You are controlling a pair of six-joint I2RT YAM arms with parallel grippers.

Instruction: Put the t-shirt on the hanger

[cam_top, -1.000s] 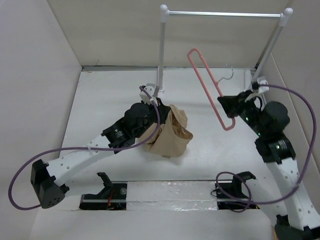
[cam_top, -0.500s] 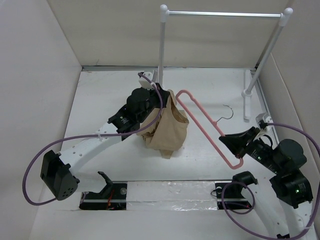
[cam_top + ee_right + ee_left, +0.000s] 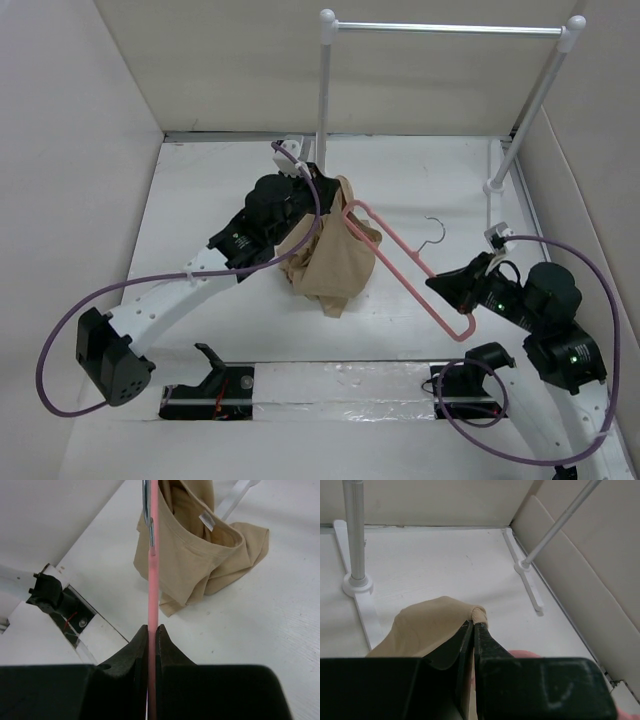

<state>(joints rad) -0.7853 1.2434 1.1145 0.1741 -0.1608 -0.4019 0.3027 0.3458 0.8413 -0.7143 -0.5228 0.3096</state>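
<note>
**Top, left-wrist and right-wrist views.** The rack (image 3: 325,90), white-posted with a metal rail, stood at the far side of the table (image 3: 200,200) and serves as the reference for all positions.

The left gripper (image 3: 474,625) was just in front of the rack's left post. Its jaws were pressed together on a small bunched fold of the t-shirt (image 3: 335,265). The tan cloth hung down from that pinch on the near side of the left post, and its lower folds appeared to rest on the table. A white neck label (image 3: 207,522) showed inside the garment's opening.

The right gripper (image 3: 151,630) was on the near side of the rack's right post. Its jaws were clamped on one thin bar of the hanger (image 3: 400,262), close to the hanger's near corner. From that grip the salmon-pink frame slanted toward the left post. Its far corner met the upper part of the t-shirt, but whether it had entered the opening could not be told. The silver hook (image 3: 435,232) stuck out from the frame on the side of the rack's right post, clear of the rail.
</note>
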